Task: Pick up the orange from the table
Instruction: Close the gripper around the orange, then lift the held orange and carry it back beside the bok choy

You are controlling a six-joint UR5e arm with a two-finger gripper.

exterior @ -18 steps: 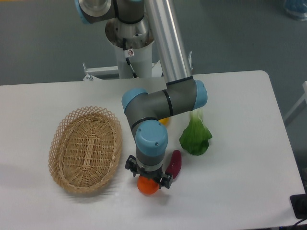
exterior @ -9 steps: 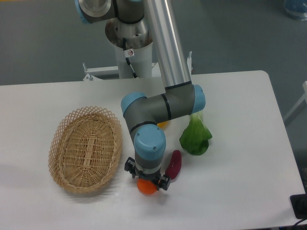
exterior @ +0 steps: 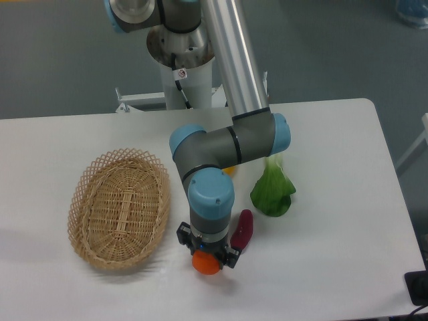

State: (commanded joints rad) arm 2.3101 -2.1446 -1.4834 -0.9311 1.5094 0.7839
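The orange (exterior: 206,264) is a small round bright-orange fruit near the front edge of the white table (exterior: 334,221), just right of the basket. My gripper (exterior: 206,254) points straight down over it, with a dark finger on each side of the fruit. The jaws look shut on the orange. The wrist hides the top of the fruit. I cannot tell whether the orange touches the table or is just above it.
An oval wicker basket (exterior: 120,207) lies to the left. A purple eggplant (exterior: 242,229) lies right beside the gripper. A green leafy vegetable (exterior: 273,190) is further right. A yellow-orange fruit (exterior: 229,170) peeks out behind my forearm.
The jaws have drawn in closer around the orange. The arm has shifted only slightly, and the orange stays at about the same spot.
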